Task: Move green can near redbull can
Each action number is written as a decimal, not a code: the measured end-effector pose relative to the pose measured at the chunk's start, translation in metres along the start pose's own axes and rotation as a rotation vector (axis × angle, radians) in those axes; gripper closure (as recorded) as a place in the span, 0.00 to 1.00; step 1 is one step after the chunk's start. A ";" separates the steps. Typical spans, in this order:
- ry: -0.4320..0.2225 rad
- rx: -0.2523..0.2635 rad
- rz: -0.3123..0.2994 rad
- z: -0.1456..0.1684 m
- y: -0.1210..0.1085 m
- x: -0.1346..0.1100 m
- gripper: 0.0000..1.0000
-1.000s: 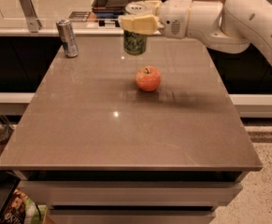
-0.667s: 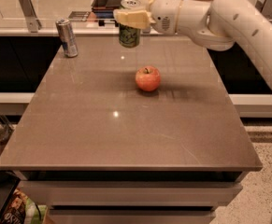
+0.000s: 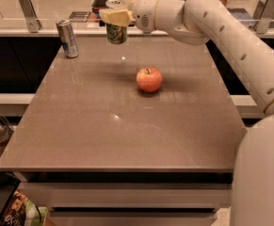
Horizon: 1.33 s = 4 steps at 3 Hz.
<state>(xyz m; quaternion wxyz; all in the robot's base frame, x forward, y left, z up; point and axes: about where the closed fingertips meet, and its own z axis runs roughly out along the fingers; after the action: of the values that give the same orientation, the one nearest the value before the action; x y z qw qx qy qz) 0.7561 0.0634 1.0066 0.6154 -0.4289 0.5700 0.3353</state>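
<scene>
The green can hangs in the air above the far part of the brown table, held upright. My gripper is shut on the green can's upper part, with cream-coloured fingers across it. The redbull can, slim and silver-blue, stands upright at the table's far left corner, well to the left of the green can. My white arm reaches in from the right.
A red apple sits on the table right of the middle, nearer than the held can. A counter with a rail runs behind the table. The robot's body fills the lower right.
My gripper has carried the green can to the left and a little farther back, toward the redbull can. The apple and the redbull can have not moved.
</scene>
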 end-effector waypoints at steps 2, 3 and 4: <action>0.045 -0.026 0.025 0.056 0.004 0.028 1.00; 0.032 -0.043 0.038 0.075 0.008 0.039 1.00; 0.044 -0.068 0.053 0.094 0.013 0.053 1.00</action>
<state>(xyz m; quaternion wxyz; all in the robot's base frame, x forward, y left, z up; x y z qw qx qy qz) 0.7895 0.1506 0.9510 0.5788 -0.4414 0.5827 0.3612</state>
